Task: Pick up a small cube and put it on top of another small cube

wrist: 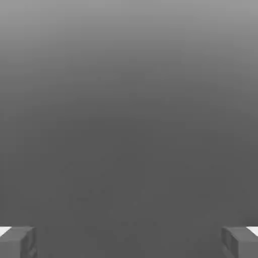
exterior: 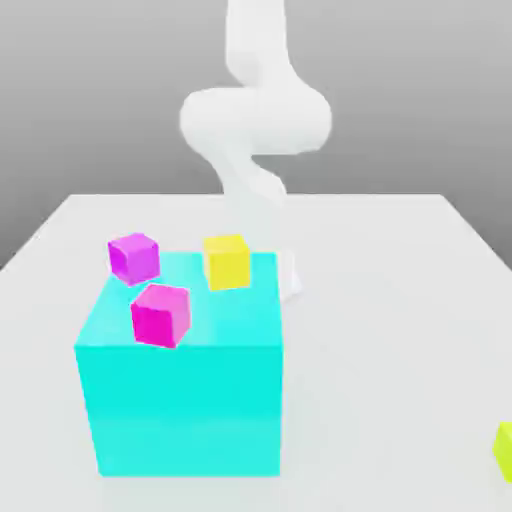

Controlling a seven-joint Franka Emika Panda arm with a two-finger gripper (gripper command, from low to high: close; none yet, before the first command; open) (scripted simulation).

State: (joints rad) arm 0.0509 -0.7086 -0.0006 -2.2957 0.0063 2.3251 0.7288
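Three small cubes sat on the big turquoise block (exterior: 180, 385) as we joined the action. The magenta cube (exterior: 134, 257) perched at the block's ten o'clock corner, overhanging the edge. A second magenta cube (exterior: 160, 315) lay toward seven o'clock on the top face. The yellow cube (exterior: 227, 261) stood at about one o'clock near the back edge. All three were apart from one another, none stacked, so the job looked unstarted. A fourth small cube, yellow-green (exterior: 504, 450), lay well apart on the white table (exterior: 400, 300), off at four o'clock from the block. The white robot arm (exterior: 255, 115) rose behind the block at twelve o'clock, reared up high. In the hand view, the gripper (wrist: 129, 242) was spread as wide as it went, its grey fingertips (wrist: 17, 242) far apart with nothing between them, facing blank grey backdrop. That posture read as a ready stance, jaws wide presumably to drop over a chosen cube.
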